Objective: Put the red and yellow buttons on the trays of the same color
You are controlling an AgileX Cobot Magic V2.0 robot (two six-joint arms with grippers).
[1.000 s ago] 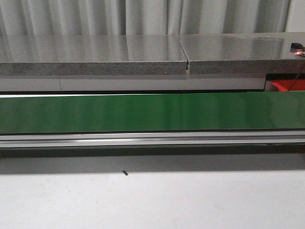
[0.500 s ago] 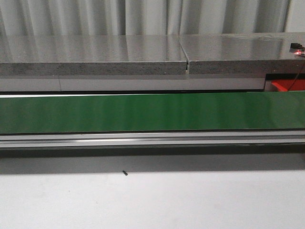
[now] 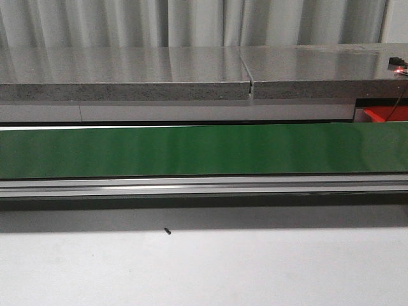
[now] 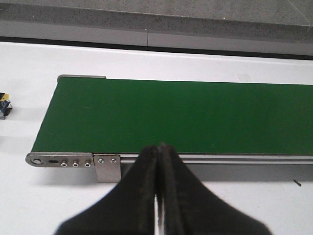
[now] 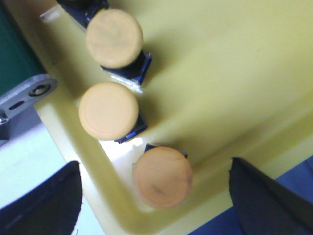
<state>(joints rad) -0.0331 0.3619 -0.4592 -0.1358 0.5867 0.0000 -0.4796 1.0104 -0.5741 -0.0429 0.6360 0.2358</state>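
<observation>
While blurred, four round yellow buttons point(image 5: 108, 110) stand in yellow tray point(image 5: 234, 73).

Left gripper point(image 4: 157, 196) fingers pressed together; right gripper point(image 5: 155, 196) fingers apparently spread wide.

Green conveyor belt point(image 3: 191, 150) spanning left to right, grey stone slabs point(image 3: 127, 75) behind, small dark speck point(image 3: 167, 231) on near white table point(image 3: 204, 271).

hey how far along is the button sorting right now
Done: four yellow buttons sit in the yellow tray. In hand: nothing; the right gripper is open over that tray, the left gripper shut and empty. Left: unclear; the green belt is bare, and no red buttons show.
</observation>
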